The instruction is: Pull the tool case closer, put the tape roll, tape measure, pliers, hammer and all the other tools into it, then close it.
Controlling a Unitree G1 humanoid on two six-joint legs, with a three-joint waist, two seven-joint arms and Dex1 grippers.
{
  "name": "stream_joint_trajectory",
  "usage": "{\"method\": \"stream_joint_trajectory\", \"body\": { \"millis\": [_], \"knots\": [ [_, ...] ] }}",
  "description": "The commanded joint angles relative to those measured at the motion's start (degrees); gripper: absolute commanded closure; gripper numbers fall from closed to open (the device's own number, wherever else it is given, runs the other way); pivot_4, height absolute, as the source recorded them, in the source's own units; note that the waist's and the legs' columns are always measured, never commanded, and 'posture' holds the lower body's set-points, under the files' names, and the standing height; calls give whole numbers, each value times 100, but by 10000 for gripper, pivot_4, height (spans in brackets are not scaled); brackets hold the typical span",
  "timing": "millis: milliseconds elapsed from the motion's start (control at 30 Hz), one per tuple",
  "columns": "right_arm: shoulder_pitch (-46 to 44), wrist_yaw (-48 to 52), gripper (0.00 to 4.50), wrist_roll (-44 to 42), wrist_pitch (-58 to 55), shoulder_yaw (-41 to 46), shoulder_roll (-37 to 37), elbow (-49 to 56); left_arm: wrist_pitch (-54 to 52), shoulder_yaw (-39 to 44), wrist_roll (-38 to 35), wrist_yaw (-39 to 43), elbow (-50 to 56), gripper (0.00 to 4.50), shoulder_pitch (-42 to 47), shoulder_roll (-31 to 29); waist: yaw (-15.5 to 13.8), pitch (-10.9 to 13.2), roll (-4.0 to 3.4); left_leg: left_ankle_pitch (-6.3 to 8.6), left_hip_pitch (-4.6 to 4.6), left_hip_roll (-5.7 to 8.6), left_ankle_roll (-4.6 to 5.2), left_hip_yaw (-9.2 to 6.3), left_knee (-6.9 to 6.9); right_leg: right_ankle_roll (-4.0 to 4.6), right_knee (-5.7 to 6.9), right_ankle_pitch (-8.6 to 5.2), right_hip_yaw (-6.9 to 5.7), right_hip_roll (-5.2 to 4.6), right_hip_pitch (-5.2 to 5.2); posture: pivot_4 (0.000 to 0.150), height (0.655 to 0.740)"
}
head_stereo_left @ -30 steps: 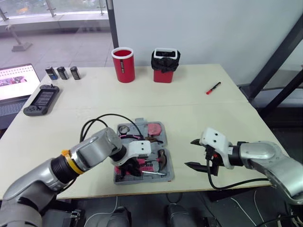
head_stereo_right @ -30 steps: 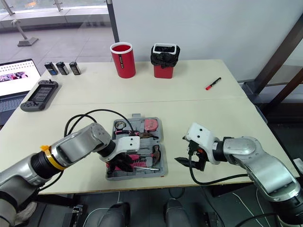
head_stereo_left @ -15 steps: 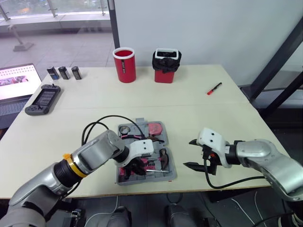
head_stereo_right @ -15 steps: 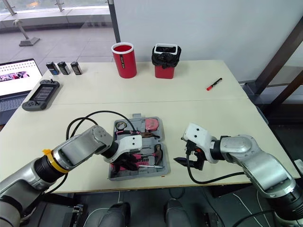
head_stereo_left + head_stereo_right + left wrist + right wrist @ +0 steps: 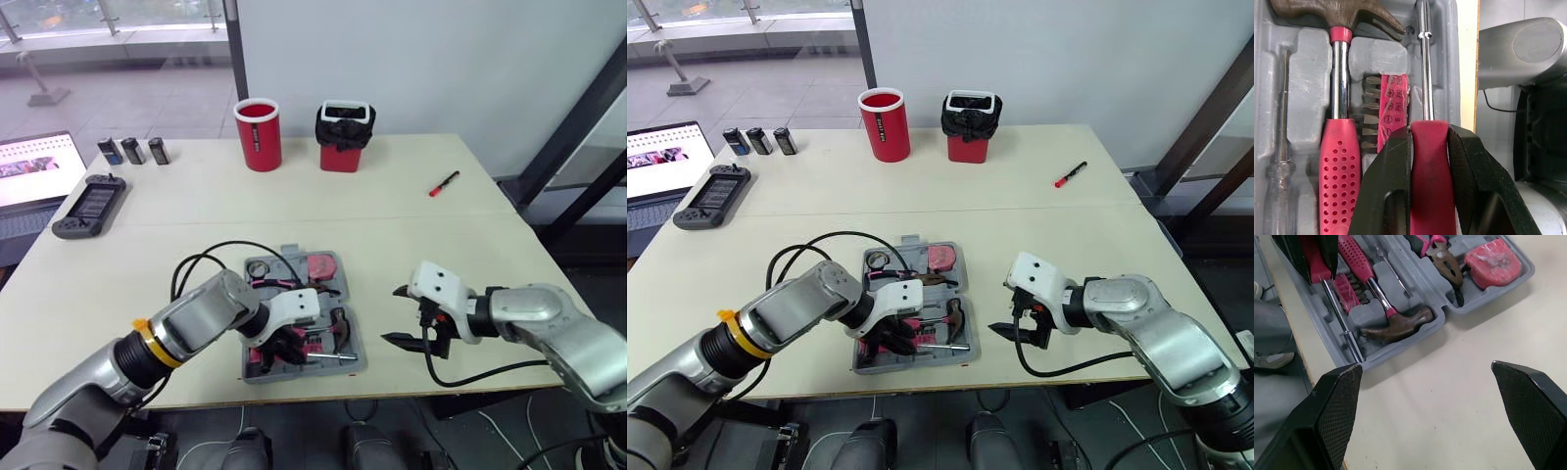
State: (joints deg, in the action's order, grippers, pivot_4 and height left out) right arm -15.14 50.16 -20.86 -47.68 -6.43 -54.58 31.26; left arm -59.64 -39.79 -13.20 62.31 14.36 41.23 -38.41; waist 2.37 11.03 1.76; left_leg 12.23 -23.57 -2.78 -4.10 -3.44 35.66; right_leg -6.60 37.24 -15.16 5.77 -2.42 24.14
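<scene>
- The open grey plastic tool case lies on the pale table, near its front edge, between the two arms.
- The left gripper is clamped on the red handle of a long steel-shafted screwdriver. It holds the tool along the case's front-most slot, with the shaft lying in the groove.
- Just beside the screwdriver sit a red strip of driver bits, the red-gripped hammer with a brown head and a thin clear-handled screwdriver. All three are already bedded in their recesses.
- The far half of the case holds the pink-handled pliers and the red tape measure.
- The right gripper hovers over bare table to the right of the case, with its jaws spread wide and nothing held.
- The step in hand looks like seating this screwdriver, probably among the last tools to go in.
- The next move calls for pressing the handle down flush and letting go. The left gripper should then lift straight up so it does not drag the tool back out.
- After that, one half of the case has to fold over the other, and the open right gripper is well placed to help.
</scene>
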Motion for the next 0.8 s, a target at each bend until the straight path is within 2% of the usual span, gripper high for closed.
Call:
{"method": "stream_joint_trajectory", "body": {
  "millis": [33, 100, 167, 200, 333, 367, 500, 633, 700, 767, 800],
  "knots": [
    [-50, 30, 0, 50, 88, 30, -53, 34, 10, 89, -22, -11, 29, 39238, 58, 65, 0, 0, 0, 0, 0, 0, 0, 0, 0, 0, 0, 0, 0, 0, 0, 1500, 7400],
    [-81, 39, 0, 71, 99, 10, -46, 12, 108, 112, 1, 24, -38, 39238, 30, 12, 2, 0, 0, 0, 0, 0, 0, 0, 1, 0, 0, 0, 0, 0, 0, 1500, 7400],
    [-104, 51, 0, 82, 98, 1, -36, 3, 207, 149, 26, 54, -105, 28530, -6, -66, 3, 0, 0, 0, 0, 0, 0, 0, 1, -1, 1, 0, 0, 0, 0, 1500, 7400],
    [-113, 57, 0, 82, 98, -2, -31, 2, 256, 164, 39, 69, -133, 24821, -22, -109, 3, 0, 0, 0, 0, 0, 0, 0, 1, -1, 1, 0, 0, 0, 0, 1500, 7400],
    [-173, 96, 0, 19, 68, 4, 15, 4, 365, 251, -13, 252, -6, 4198, -90, -461, 26, 0, 0, 1, 1, 0, 2, -1, 0, -1, 2, 0, 0, 1, 1, 1500, 7400],
    [-184, 109, 0, 2, 69, 5, 28, 1, 355, 309, -57, 307, 70, 216, -99, -557, 20, 0, 0, 1, 2, 0, 3, -1, -1, 0, 3, 0, 0, 1, 1, 1500, 7400],
    [-206, 160, 0, -20, 72, -9, 34, -15, 626, 790, -272, 429, 170, 216, -248, -760, 14, 0, 0, 1, 2, -1, 3, 0, 1, 0, 2, 0, 0, 0, 1, 1500, 7400],
    [-278, 225, 0, 6, 126, -65, 54, -86, 2055, 1730, -302, 31, -2, 216, -872, -498, 11, -1, -2, 2, 1, -1, 3, 0, 1, 0, 2, 0, 0, -1, 0, 1500, 7400],
    [-338, 266, 0, 24, 173, -117, 75, -140, 2398, 2075, -400, 16, -93, 216, -1167, -416, 14, -1, -2, 1, 2, 0, 3, 1, 1, 0, 2, 1, 0, -3, 0, 1500, 7400],
    [-411, 302, 0, 54, 234, -183, 102, -222, 2338, 2413, -770, 143, -213, 5556, -1335, -233, 10, -1, -3, 2, 3, -1, 3, 1, 2, 0, 4, 1, -1, -2, 0, 1500, 7400],
    [-449, 319, 0, 71, 262, -217, 112, -263, 2122, 2461, -1117, 515, -207, 8449, -1385, -280, 10, -1, -3, 2, 3, -1, 3, 0, 2, 0, 5, 1, -1, -1, 0, 1500, 7400]
  ]
}}
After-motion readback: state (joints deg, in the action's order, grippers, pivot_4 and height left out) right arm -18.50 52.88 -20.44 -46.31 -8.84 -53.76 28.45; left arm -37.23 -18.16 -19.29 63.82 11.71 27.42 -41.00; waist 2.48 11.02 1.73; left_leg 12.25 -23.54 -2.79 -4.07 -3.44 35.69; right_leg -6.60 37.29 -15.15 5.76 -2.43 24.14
